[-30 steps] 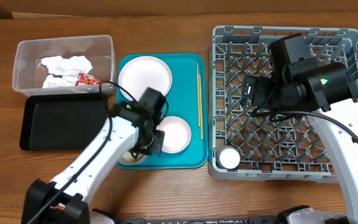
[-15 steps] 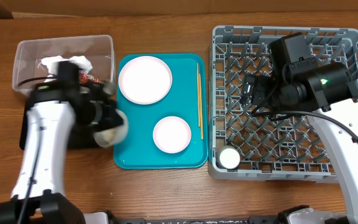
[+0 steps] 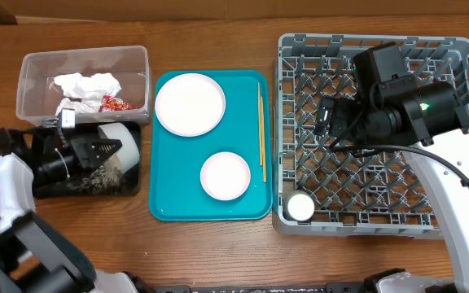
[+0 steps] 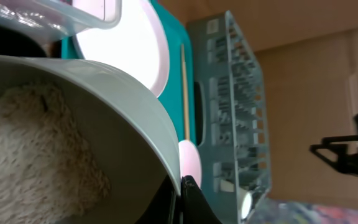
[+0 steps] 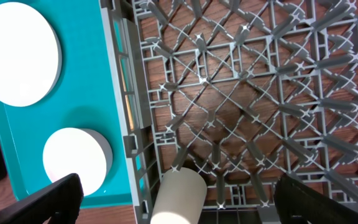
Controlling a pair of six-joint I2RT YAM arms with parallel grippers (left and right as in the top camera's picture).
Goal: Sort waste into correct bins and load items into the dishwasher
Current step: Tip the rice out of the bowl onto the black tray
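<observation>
The left gripper (image 3: 102,150) is clamped on the rim of a white bowl (image 3: 122,140), which lies tipped on its side with its mouth turned toward 9 o'clock, over the black tray (image 3: 133,184). In the left wrist view, one dark finger (image 4: 189,200) presses against the bowl's edge, and white rice grains (image 4: 36,149) are heaped inside. More grains lie scattered on the black tray at the bowl's 7 o'clock. At the tray's 12 o'clock, touching it, stands the clear tub (image 3: 29,81), holding crumpled napkins (image 3: 84,85) and a red wrapper (image 3: 115,103). At 3 o'clock from both bins lies the teal tray (image 3: 169,191), carrying a plate (image 3: 190,104) at its 11 o'clock, a second bowl (image 3: 225,175) at its 5 o'clock and chopsticks (image 3: 260,130) along its 3 o'clock edge. The right gripper (image 3: 330,122) hangs over the grey dish rack (image 3: 365,226) with its fingers (image 5: 50,200) spread wide, holding nothing. A small cup (image 3: 301,207) lies in the rack's 7 o'clock corner.
</observation>
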